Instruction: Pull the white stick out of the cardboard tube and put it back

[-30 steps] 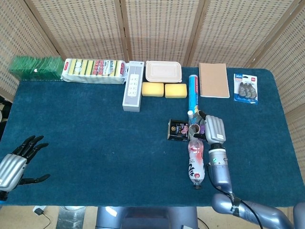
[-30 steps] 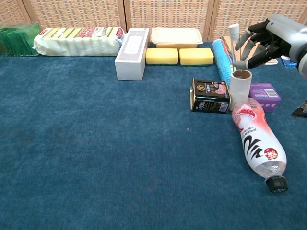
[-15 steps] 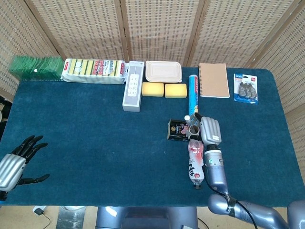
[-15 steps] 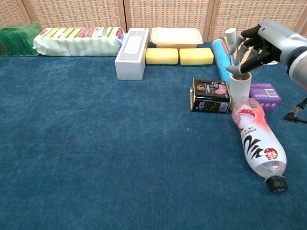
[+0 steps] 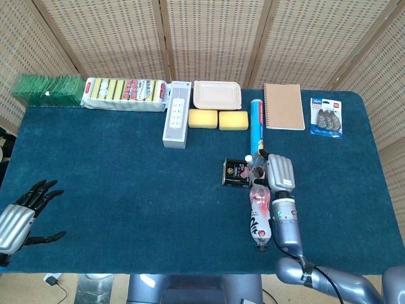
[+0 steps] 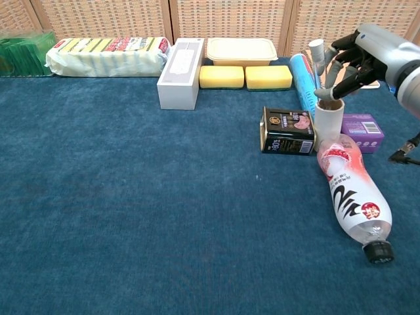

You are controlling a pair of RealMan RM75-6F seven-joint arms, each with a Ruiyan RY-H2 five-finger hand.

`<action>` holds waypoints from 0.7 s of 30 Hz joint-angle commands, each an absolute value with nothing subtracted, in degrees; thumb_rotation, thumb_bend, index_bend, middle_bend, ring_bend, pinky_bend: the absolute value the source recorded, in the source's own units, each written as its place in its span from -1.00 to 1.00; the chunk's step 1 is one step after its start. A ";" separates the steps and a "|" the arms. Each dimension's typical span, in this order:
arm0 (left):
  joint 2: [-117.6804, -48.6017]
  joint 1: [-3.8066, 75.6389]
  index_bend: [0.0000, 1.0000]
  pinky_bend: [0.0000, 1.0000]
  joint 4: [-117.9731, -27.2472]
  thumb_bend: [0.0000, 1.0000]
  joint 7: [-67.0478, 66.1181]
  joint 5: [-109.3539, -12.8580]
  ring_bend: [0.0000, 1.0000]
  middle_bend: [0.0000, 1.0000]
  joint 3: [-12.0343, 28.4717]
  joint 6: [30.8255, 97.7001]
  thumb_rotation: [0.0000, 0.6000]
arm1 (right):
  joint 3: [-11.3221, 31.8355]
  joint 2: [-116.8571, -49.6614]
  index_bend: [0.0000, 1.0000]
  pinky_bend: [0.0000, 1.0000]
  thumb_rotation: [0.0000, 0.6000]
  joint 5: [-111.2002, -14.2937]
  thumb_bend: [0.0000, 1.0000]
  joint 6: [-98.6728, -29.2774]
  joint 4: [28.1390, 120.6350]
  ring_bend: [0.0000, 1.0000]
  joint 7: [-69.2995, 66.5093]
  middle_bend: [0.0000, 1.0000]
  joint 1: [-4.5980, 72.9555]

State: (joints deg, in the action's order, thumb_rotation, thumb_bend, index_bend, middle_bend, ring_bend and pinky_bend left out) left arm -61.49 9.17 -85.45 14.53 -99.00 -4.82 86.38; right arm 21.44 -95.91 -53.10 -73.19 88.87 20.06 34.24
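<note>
**White stick held over a crowded tube**

Cardboard tube (image 6: 328, 122) stands upright on the blue table (image 6: 131, 216), hemmed in on most sides. A black tin (image 6: 287, 131) sits just to its left, a purple box (image 6: 362, 132) just to its right, and a plastic bottle (image 6: 350, 194) lies on its side in front, its base right against the tube's foot. Behind runs a blue roll (image 6: 302, 74).

The right hand (image 6: 357, 58) hovers above the tube's mouth, pinching the white stick (image 6: 317, 56) in its fingertips; the stick points upward, and whether its lower end is inside the tube I cannot tell.

The left hand (image 5: 25, 212) rests far off at the table's near corner, fingers spread, holding nothing.
</note>
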 commanded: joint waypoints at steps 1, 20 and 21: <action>-61.49 9.18 -0.68 -0.53 -85.47 -0.77 14.50 -98.99 -0.94 -0.83 -4.83 86.33 0.53 | 21.50 -95.79 -0.03 0.05 1.00 -52.95 -0.39 -73.26 89.06 0.23 20.34 0.14 34.26; -61.43 9.23 -0.68 -0.53 -85.48 -0.77 14.57 -98.99 -0.94 -0.83 -4.84 86.26 0.55 | 21.69 -96.49 0.11 0.14 1.00 -52.36 -0.39 -74.40 89.39 0.40 21.76 0.29 34.52; -61.43 9.23 -0.68 -0.53 -85.47 -0.77 14.57 -98.99 -0.94 -0.83 -4.84 86.27 0.55 | 21.70 -96.52 0.13 0.14 1.00 -52.39 -0.39 -74.49 89.35 0.42 21.77 0.30 34.50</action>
State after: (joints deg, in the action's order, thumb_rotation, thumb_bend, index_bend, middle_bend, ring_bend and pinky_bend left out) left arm -61.43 9.22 -85.46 14.57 -98.99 -4.84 86.27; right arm 21.70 -96.52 -52.39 -74.49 89.36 21.76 34.51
